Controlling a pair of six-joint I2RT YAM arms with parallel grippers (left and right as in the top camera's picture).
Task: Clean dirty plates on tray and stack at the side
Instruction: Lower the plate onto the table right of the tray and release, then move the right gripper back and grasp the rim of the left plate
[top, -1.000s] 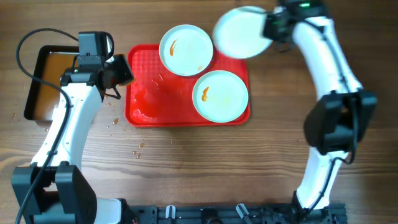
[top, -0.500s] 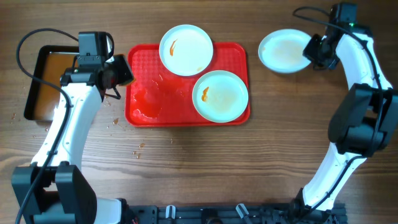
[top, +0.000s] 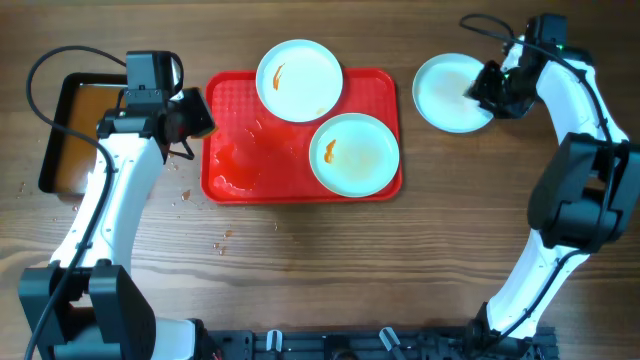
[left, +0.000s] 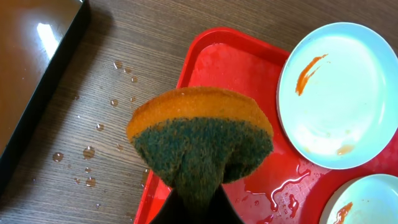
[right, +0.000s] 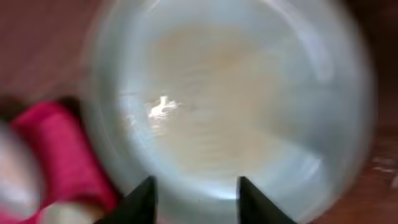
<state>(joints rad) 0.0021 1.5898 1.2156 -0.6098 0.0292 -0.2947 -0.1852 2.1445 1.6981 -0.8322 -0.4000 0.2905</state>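
Landmark: tray (top: 235, 100), red, mid-table.

- **L of tray:** black pan (top: 60, 150) w/ brownish water, well apart. Water drops (left: 87, 152) lie on table (top: 300, 260) btwn pan & tray's L rim.
- **Left gripper** (top: 192, 118): just off tray's L rim, clamped on sponge (left: 199, 140). Sponge has orange top & green scrub face, pinched into a fold.
- **On tray:** back plate (top: 299, 80) overhangs far rim, orange smear on its L side. Front plate (top: 354, 153) sits at near R corner, smear on its L side. The two are touching or just apart, can't tell.
- **Tray's L half:** bare, wet, streaky.
- **R of tray:** third plate (top: 445, 92) on table, off R rim, plain pale.
- **Right gripper** (top: 482, 90): over that plate's side away from tray. Wrist view is blurred, but fingers (right: 144, 199) stand apart w/ plate's face beyond.
- **Room:** bare wood along tray's near rim, few specks off its near L corner.
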